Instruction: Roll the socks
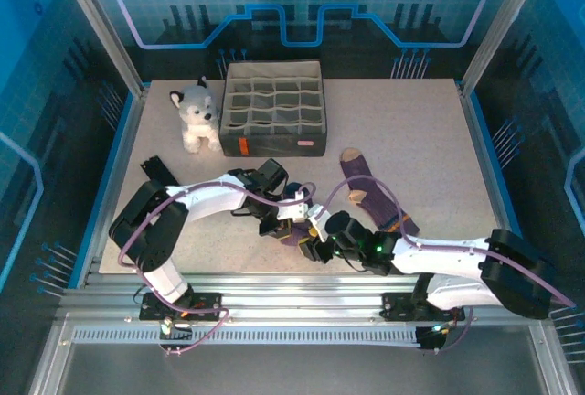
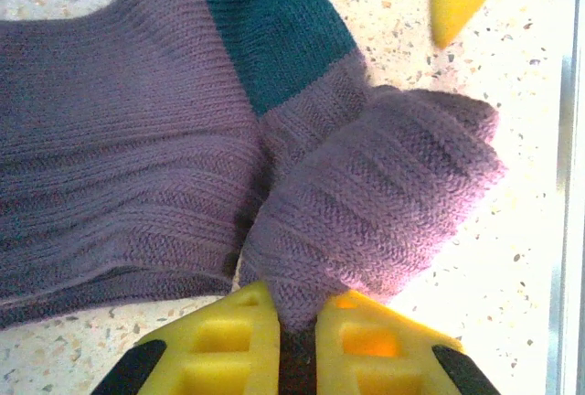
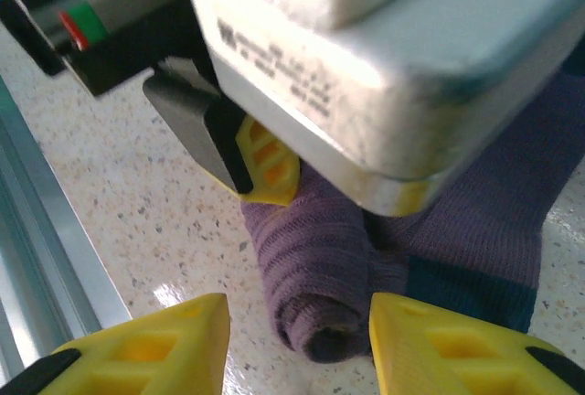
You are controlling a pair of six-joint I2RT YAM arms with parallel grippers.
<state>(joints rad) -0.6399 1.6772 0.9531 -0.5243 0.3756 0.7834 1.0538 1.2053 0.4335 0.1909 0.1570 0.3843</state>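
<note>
The purple sock with the navy heel [image 2: 265, 29] lies flat at the near middle of the table, one end wound into a roll [image 2: 384, 194]. My left gripper [image 2: 300, 299] is shut on the edge of that roll, its yellow fingers pinching the knit. My right gripper [image 3: 297, 308] stands open, its fingers either side of the roll's end [image 3: 320, 294] without squeezing it. From above, both grippers meet over this sock [image 1: 291, 238], the left gripper [image 1: 281, 223] just left of the right gripper [image 1: 311, 241]. The second purple sock [image 1: 367, 196], with tan toe and heel, lies flat to the right.
A grey fabric organizer box [image 1: 272, 107] with many cells stands at the back middle. A plush husky [image 1: 195, 113] sits beside it on the left. The table's metal front rail [image 3: 37, 230] runs close to the right gripper.
</note>
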